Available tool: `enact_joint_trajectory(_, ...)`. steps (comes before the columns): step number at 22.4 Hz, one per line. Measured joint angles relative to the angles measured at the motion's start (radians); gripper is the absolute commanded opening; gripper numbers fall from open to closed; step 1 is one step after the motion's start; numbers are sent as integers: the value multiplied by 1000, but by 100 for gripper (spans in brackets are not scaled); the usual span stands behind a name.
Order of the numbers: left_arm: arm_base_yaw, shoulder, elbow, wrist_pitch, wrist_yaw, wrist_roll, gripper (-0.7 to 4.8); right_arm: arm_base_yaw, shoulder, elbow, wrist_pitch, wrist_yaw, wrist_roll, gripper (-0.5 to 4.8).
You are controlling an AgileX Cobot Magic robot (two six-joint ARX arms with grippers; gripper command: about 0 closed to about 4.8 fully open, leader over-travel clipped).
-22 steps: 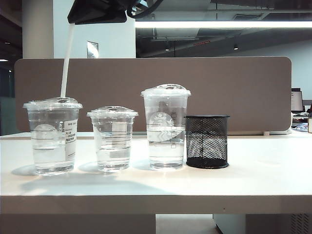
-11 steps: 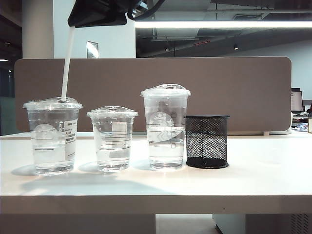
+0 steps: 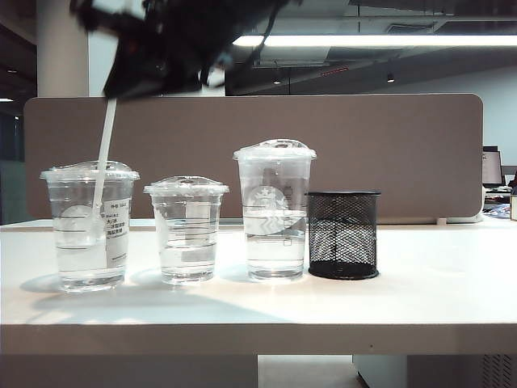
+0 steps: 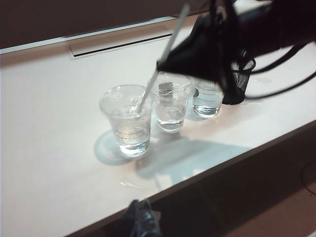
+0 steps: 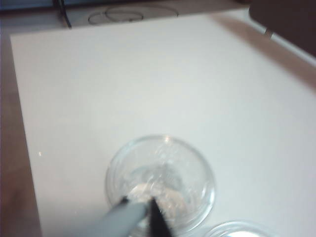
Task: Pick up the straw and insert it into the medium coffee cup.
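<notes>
The white desk [image 3: 339, 303] is smooth and matte, and its near edge cuts off the lower part of the exterior view. The right arm reaches across to the left end of the row and shows only as a dark, motion-blurred mass, so the right pincer [image 3: 129, 81] cannot be made out clearly and I cannot tell whether its jaws are spread or pinching; the straw [image 3: 102, 153] hangs from beneath it. The left pincer [image 4: 142, 222] is a blurred dark shape at the frame edge of its own wrist view, its opening unreadable. A round black wire-mesh pen holder [image 3: 343, 234] stands at the right end. Three clear plastic cups with domed lids hold water: the tallest cup [image 3: 275, 212] with a bold round logo, the medium coffee cup [image 3: 89, 226] with a white printed sticker, and the shortest cup [image 3: 187, 230] between them. The thin white straw leans slightly, its lower end through the medium cup's lid and into the water.
</notes>
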Motion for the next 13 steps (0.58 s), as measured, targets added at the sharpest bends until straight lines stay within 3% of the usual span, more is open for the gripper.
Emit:
enact_joint_trajectory(3, 0, 0, 0, 0, 0, 0, -3, 0, 43, -2, 8, 0, 0, 473)
enact_joint_trajectory(11, 0, 0, 0, 0, 0, 0, -3, 5, -18, -2, 72, 39, 3, 479)
enact_joint_trajectory(12, 0, 0, 0, 0, 0, 0, -3, 6, -51, -2, 61, 53, 2, 443)
enact_joint_trajectory(13, 0, 0, 0, 0, 0, 0, -3, 7, -84, -2, 51, 61, 2, 374)
